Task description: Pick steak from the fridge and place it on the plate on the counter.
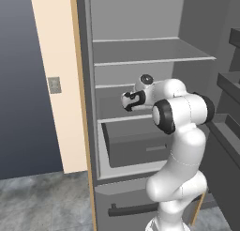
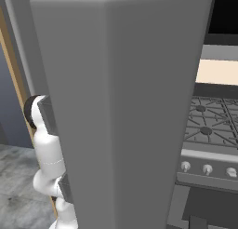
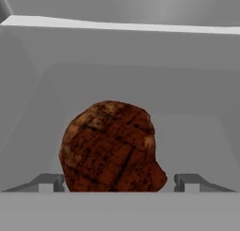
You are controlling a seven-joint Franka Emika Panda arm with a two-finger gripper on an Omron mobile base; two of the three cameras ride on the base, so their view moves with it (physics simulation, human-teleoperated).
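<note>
steak (image 3: 111, 148) sits between the jaws on a fridge (image 1: 140, 61) shelf.

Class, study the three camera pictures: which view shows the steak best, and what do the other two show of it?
The hand view: the steak sits large and unobstructed on the pale fridge shelf, between the two fingertips. In the left base view the arm blocks that shelf spot; in the right base view the fridge's open grey door hides the interior.

a pale cream wall panel with a wooden edge (image 1: 58, 61) stands upright beside a dark blue-grey wall (image 1: 21, 84), and a small grey wall switch plate (image 1: 54, 85) sits on the panel. below lies a mottled grey stone floor (image 1: 42, 202). a steel stove with dark burner grates (image 2: 211, 123) carries round silver knobs (image 2: 208, 169) along its front.
</note>
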